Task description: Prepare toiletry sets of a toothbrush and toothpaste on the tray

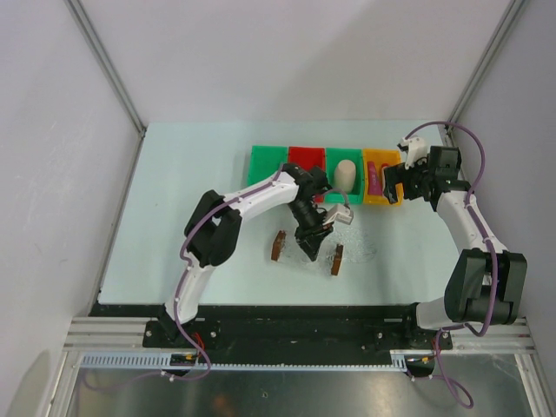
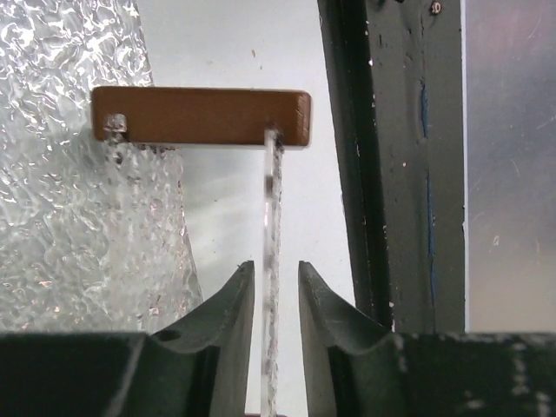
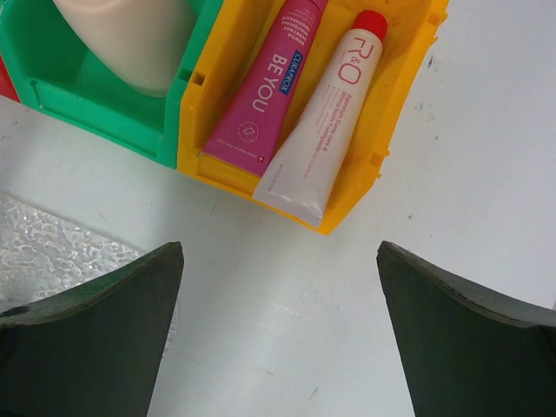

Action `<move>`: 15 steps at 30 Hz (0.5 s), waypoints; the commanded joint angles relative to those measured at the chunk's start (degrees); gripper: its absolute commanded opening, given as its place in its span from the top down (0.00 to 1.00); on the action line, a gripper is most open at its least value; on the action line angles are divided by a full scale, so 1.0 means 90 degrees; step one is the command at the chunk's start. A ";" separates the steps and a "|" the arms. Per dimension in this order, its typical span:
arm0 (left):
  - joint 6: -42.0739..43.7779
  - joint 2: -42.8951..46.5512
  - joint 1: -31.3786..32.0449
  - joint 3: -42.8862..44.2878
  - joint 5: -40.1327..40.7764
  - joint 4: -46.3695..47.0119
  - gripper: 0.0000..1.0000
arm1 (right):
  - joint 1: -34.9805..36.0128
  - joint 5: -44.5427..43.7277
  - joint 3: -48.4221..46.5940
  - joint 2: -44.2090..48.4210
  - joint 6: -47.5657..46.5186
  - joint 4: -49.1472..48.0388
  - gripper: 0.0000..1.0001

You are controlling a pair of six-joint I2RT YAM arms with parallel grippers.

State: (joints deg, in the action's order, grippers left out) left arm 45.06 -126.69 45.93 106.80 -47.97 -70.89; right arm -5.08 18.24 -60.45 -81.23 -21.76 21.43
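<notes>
The clear bumpy tray (image 1: 294,252) lies near the table's middle with a brown handle (image 1: 337,259) at each short end. My left gripper (image 1: 313,246) hangs over its long side. In the left wrist view the tray's thin clear wall (image 2: 271,226) runs between the left gripper's (image 2: 276,278) jaws, which stand slightly apart with a gap beside the wall. The magenta toothpaste (image 3: 261,91) lies in the yellow bin (image 3: 382,148). My right gripper (image 3: 280,252) is open and empty over bare table just in front of that bin. No toothbrush shows in these views.
A white tube with a red cap (image 3: 326,122) lies beside the toothpaste. A beige cup (image 1: 345,174) sits in a green bin (image 3: 95,113). A red bin (image 1: 304,156) and another green bin (image 1: 265,161) continue the row leftward. The dark table-edge rail (image 2: 400,156) runs beside the tray.
</notes>
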 commanded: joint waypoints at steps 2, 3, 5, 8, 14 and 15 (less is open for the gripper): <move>0.0101 -0.0073 -0.0045 0.0349 -0.0159 -0.0180 0.64 | 0.0037 -0.0035 -0.0257 -0.0027 -0.0092 -0.0028 0.00; 0.0091 -0.0083 -0.0045 0.0369 -0.0139 -0.0170 0.61 | 0.0037 -0.0034 -0.0257 -0.0037 -0.0102 -0.0028 0.00; 0.0101 -0.0151 -0.0045 0.0457 -0.0081 -0.0170 0.60 | 0.0037 -0.0025 -0.0257 -0.0027 -0.0102 -0.0028 0.00; 0.0091 -0.0190 -0.0045 0.0525 -0.0022 -0.0170 0.60 | 0.0037 -0.0025 -0.0247 -0.0017 -0.0092 -0.0018 0.00; 0.0111 -0.0327 -0.0045 0.0525 0.0105 -0.0170 0.60 | 0.0037 -0.0015 -0.0257 -0.0017 -0.0102 -0.0018 0.00; 0.0120 -0.0356 -0.0045 0.0525 0.0144 -0.0180 0.60 | 0.0037 -0.0015 -0.0257 -0.0027 -0.0102 -0.0018 0.00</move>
State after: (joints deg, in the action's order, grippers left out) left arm 45.01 -128.60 45.93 109.38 -47.81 -72.29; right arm -5.04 18.24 -60.45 -81.23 -21.76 21.61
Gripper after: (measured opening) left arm 0.406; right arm 0.994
